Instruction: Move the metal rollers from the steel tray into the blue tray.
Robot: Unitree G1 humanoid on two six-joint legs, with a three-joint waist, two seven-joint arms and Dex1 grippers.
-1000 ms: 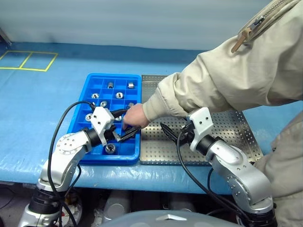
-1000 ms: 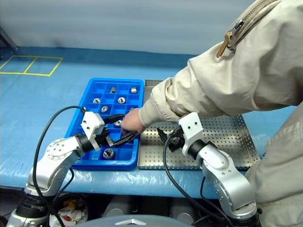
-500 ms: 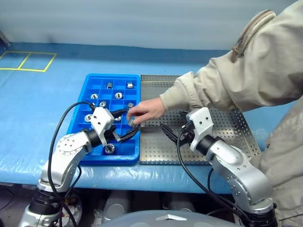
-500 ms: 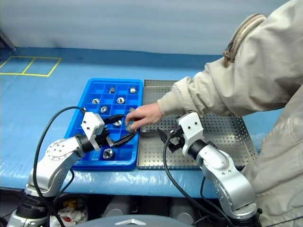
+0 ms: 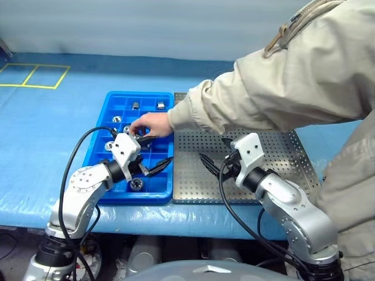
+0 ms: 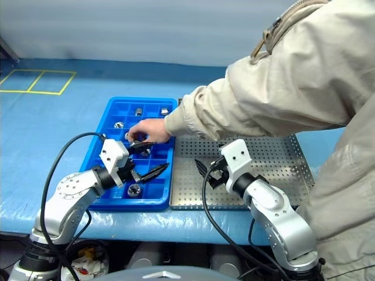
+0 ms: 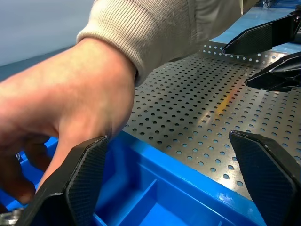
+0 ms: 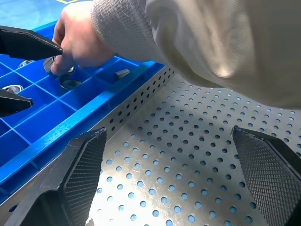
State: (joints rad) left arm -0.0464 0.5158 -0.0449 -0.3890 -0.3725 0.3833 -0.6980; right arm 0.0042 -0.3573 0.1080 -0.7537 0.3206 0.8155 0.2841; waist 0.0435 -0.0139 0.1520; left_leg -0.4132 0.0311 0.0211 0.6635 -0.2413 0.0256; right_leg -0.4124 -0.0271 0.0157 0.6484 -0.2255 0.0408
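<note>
While both grippers gape empty, metal rollers sit just below left gripper

2 head eyes (downward), 2 wrists.

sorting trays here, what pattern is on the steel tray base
Rows of small round holes across the silver-grey steel tray; clearest in the right wrist view.

Silver arms with white wrist blocks, black fingers and looping black cables; person's sleeve beige, rib-cuffed.
</note>
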